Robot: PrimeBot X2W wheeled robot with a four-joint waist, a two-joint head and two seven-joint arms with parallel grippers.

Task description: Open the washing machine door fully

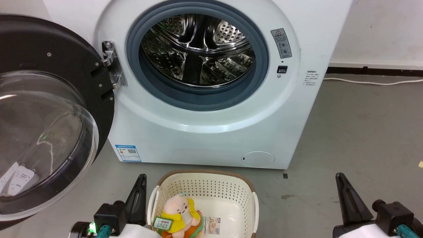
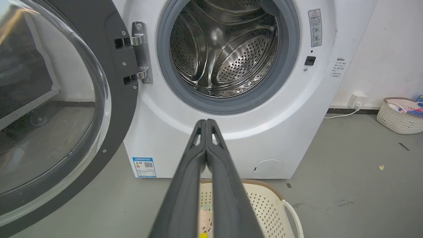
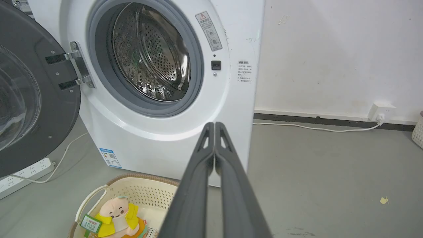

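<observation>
The washing machine door [image 1: 59,56] stands swung wide, left of the drum [image 1: 198,49]. The left gripper [image 2: 206,123] and right gripper [image 3: 214,125] are clenched, empty (neither touches it); we judge at most an outward nudge remains.

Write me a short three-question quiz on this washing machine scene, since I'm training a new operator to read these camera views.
1. True or false: the washing machine door is swung open on its hinge, leaving the drum opening uncovered.
2. What lies in the basket on the floor in front of the machine? A) a folded towel B) a plush toy C) a bottle of detergent
3. Fill in the blank: the left gripper and the right gripper each have their two fingers ____, holding nothing.

Key: 1 true; 2 B; 3 shut.
</observation>
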